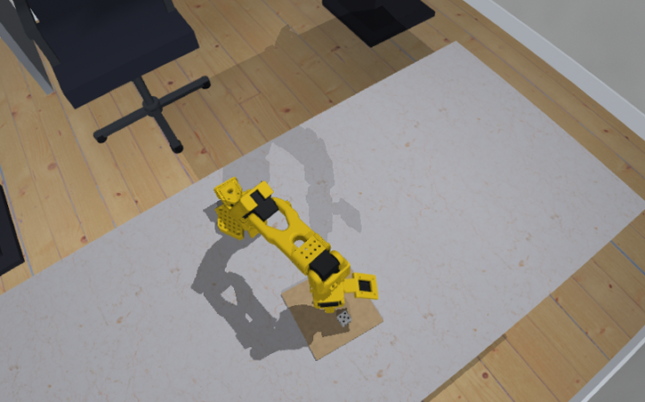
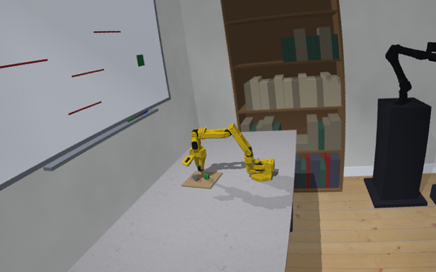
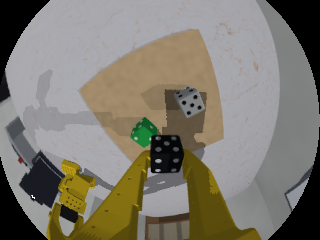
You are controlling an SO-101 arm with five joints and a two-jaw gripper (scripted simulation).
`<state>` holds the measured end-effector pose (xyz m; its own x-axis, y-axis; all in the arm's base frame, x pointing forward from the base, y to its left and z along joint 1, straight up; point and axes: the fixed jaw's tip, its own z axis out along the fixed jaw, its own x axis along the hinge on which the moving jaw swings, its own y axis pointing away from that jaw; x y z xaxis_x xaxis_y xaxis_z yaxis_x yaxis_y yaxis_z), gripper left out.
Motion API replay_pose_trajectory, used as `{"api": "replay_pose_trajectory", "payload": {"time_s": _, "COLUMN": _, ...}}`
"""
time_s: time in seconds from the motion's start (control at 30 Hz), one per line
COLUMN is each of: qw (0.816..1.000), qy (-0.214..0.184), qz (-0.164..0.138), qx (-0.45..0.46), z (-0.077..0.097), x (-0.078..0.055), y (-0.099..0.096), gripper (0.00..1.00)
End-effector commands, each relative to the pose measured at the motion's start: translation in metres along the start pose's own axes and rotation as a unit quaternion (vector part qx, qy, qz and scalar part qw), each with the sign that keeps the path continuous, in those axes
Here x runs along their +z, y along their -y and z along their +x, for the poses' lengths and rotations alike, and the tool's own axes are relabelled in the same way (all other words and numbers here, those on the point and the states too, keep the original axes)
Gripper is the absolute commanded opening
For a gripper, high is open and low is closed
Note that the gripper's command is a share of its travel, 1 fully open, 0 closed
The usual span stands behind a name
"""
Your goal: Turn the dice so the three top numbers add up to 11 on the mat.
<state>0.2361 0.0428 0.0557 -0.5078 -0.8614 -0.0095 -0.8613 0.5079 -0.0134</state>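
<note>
My hand is closed only as far as the black die lets it, one finger on each side, and I have the die up off the mat. The mat lies flat on the counter, between my base by the chair-side long edge and the opposite long edge, below the whiteboard. On the mat I see the white die, five pips up, nearer the whiteboard-side edge. The green die sits on the mat too, apart from the white one and nearer the chair-side edge; I can't tell its top number. From above, my arm hides it.
</note>
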Motion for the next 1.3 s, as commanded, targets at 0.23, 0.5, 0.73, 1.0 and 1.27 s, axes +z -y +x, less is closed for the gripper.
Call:
{"api": "replay_pose_trajectory", "payload": {"time_s": 0.23, "qw": 1.0, "qy": 0.009, "qz": 0.009, "qx": -0.013, "z": -0.0082, "x": -0.0059, "y": -0.0003, "gripper": 0.0}}
{"api": "replay_pose_trajectory", "payload": {"time_s": 0.5, "qw": 1.0, "qy": 0.009, "qz": 0.009, "qx": -0.013, "z": -0.0082, "x": -0.0059, "y": -0.0003, "gripper": 0.0}}
{"api": "replay_pose_trajectory", "payload": {"time_s": 0.73, "qw": 1.0, "qy": 0.008, "qz": 0.009, "qx": -0.013, "z": -0.0081, "x": -0.0033, "y": -0.0004, "gripper": 0.0}}
{"api": "replay_pose_trajectory", "payload": {"time_s": 1.0, "qw": 1.0, "qy": 0.008, "qz": 0.009, "qx": -0.013, "z": -0.0082, "x": 0.0, "y": -0.0003, "gripper": 0.0}}
{"api": "replay_pose_trajectory", "payload": {"time_s": 1.27, "qw": 1.0, "qy": 0.008, "qz": 0.009, "qx": -0.013, "z": -0.0082, "x": 0.0019, "y": -0.0003, "gripper": 0.0}}
